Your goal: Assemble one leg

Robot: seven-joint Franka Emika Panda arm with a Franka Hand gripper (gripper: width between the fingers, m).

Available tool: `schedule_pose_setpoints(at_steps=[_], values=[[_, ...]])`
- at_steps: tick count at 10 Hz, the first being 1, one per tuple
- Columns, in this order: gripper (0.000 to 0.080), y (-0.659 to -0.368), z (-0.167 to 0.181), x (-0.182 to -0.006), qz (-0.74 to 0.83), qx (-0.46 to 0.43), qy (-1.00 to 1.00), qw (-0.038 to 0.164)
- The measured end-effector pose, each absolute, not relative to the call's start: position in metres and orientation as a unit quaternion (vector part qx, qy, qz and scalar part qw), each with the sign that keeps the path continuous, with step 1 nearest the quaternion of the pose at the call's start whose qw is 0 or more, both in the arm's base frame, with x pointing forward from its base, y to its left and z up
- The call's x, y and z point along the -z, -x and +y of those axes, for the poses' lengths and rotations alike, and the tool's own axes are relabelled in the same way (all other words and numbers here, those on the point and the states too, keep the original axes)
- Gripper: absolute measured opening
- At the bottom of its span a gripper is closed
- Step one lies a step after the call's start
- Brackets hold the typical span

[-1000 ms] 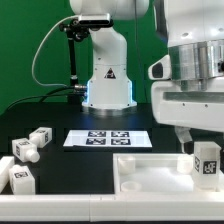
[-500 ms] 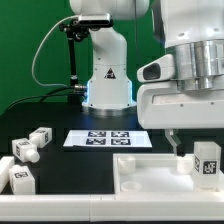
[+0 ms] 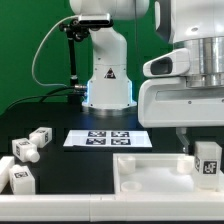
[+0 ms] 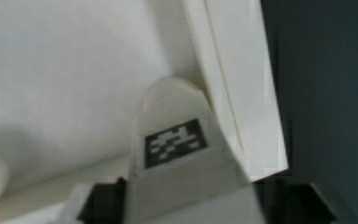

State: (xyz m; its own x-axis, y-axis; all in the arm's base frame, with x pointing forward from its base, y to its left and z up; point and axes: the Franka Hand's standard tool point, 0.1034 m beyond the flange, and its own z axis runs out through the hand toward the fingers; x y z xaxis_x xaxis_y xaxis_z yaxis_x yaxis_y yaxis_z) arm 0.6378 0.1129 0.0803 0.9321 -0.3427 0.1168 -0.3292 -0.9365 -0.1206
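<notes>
Where the wide flat white square tray part (image 3: 150, 172) nears the exterior view's right edge, a small white stubby leg (image 3: 207, 160) with a black-and-white tag stands upright at its corner. Gripper (image 3: 187, 152) hangs just beside it, one dark finger (image 3: 185, 146) showing. Wrist view: tagged leg (image 4: 181, 150) between dark fingertips (image 4: 105, 202); grip contact cannot be told. Three similar tagged posts (image 3: 26, 158) and the marker board (image 3: 108, 138) lie apart on black table (image 3: 70, 170).

Arm shell: you see glossy white rounded housings (image 3: 190, 60).
Base: white, triangle warning sticker (image 3: 108, 75).
Cable: white, looping (image 3: 42, 55).
</notes>
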Motion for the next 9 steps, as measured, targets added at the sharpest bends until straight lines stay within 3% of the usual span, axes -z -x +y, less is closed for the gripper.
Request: schedule_pose_setpoints(at_steps=[1,4,6,9], values=[[0.0289,-0.6373,0.1112,-0.0798,0.193,0.066,0.978,0.050],[0.0290,-0.6359,0.1094,-0.0794,0.421,0.052,0.904,0.061],[0.0290,-0.6361,0.1095,-0.0783,0.585,0.024,0.807,0.080],[0.0290,-0.6376,0.1061,-0.0795,0.676,0.004,0.732,0.086]])
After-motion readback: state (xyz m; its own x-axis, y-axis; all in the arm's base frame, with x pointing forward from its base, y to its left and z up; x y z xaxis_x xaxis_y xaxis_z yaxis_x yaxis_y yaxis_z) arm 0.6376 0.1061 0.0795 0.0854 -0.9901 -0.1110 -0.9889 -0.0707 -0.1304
